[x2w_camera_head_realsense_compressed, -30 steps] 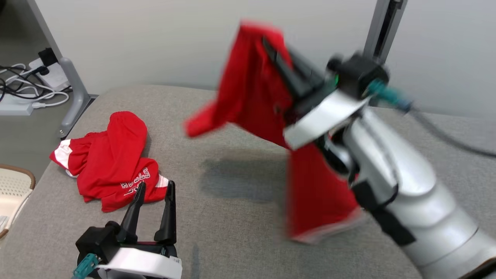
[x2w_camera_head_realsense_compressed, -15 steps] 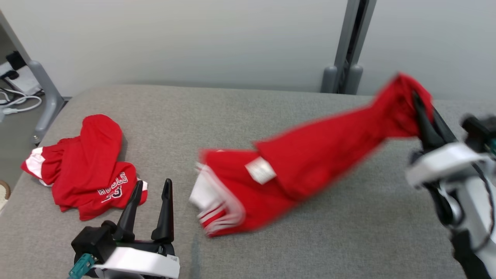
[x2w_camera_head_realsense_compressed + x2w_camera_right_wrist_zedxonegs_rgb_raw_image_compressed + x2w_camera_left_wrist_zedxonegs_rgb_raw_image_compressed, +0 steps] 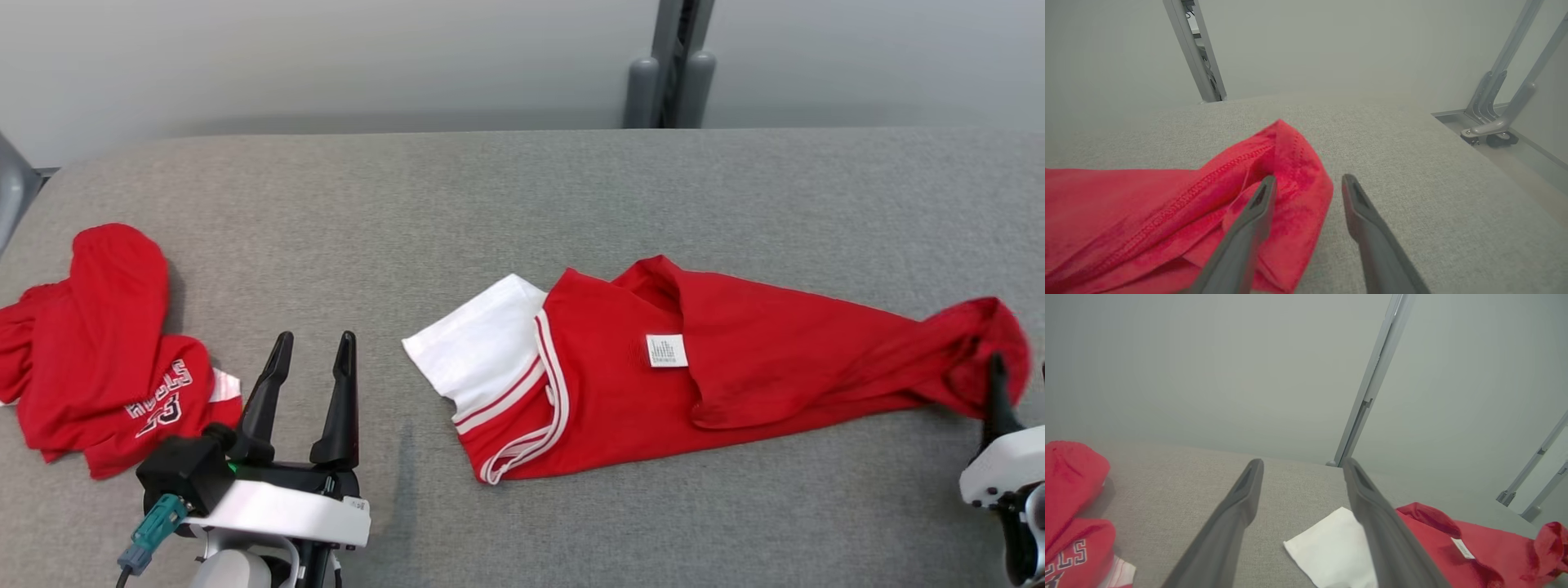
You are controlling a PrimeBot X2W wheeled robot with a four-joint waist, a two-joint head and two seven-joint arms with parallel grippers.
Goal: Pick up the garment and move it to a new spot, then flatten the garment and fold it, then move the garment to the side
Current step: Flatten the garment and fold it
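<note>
Grey table (image 3: 522, 188) bears the garment (image 3: 735, 367); head view's edge crops the right tool (image 3: 1308, 179).

Left tool (image 3: 317, 339): long black tapered fingers (image 3: 338, 404), white wrist collar (image 3: 277, 514), teal cable plug (image 3: 153, 529)

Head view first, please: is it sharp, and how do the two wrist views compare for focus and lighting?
Head view: sharp, evenly lit; the label on the garment is crisp, shadows faint. Left wrist view: the left gripper's near jaws look soft-edged, fabric beyond clear. Right wrist view: hem stitching sharp, no glare.
</note>
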